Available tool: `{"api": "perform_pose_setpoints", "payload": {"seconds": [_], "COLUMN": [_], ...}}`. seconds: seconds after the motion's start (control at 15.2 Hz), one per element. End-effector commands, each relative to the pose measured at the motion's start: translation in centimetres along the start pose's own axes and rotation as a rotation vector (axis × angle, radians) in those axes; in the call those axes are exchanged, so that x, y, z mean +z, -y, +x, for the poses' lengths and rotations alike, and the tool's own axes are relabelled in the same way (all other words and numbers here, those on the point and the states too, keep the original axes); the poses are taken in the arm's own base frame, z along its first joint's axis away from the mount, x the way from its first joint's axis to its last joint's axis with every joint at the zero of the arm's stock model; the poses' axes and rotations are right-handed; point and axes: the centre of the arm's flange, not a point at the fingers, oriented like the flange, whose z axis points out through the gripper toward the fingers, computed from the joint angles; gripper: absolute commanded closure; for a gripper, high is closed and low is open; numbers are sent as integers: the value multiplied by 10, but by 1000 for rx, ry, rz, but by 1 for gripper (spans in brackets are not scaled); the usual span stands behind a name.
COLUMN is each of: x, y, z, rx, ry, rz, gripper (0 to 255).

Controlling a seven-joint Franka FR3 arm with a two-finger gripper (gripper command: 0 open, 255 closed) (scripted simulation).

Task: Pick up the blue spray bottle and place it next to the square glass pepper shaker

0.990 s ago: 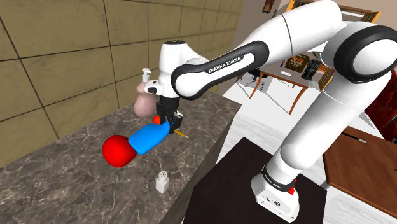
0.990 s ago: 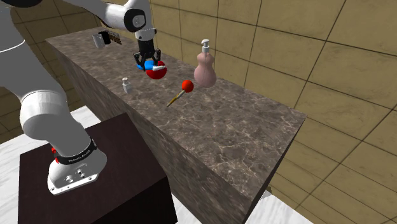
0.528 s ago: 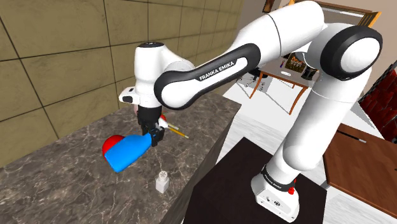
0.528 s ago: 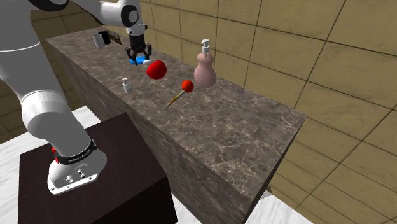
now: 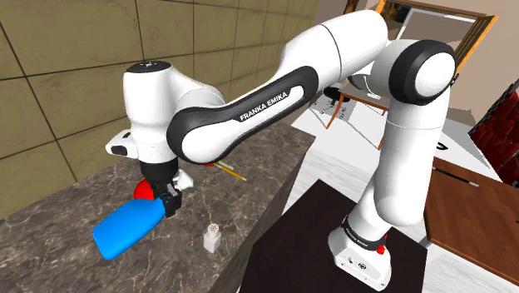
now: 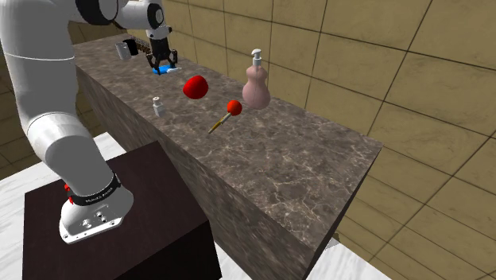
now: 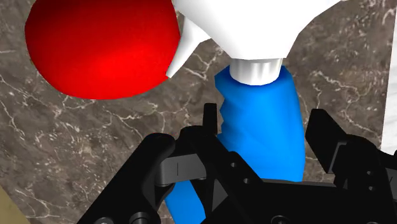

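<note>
White square pepper shaker (image 5: pixel 213 239) stands upright near the marbled stone countertop's (image 5: pixel 50 250) front edge. Just beyond the shaker, apart from it, the black gripper (image 5: pixel 170 201) has its fingers clamped on the tilted blue spray bottle (image 5: pixel 125 229). Farther beyond the shaker: red ball (image 5: pixel 145 190).

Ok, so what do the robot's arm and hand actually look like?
The arm is made of rounded, glossy white segments with dark joints. One dark band carries white FRANKA EMIKA lettering. The hand is all black and blocky, with two fingers. The white base has a small red spot and sits on a dark box stand.
</note>
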Motion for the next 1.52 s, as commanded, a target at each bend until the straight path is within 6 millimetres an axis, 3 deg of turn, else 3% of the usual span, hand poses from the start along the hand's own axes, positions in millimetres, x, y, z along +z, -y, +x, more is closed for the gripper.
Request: {"api": "perform_pose_setpoints", "payload": {"seconds": [0.0,0.4,0.46,1.45], "x": [-1,2,3,82], "y": [6,22,27,24], "z": [25,103,126,123], "rx": [3,3,3,3], "ry": [1,1,0,1], "rz": [-1,-1,-1,-1], "gripper": [255,255,255,255]}}
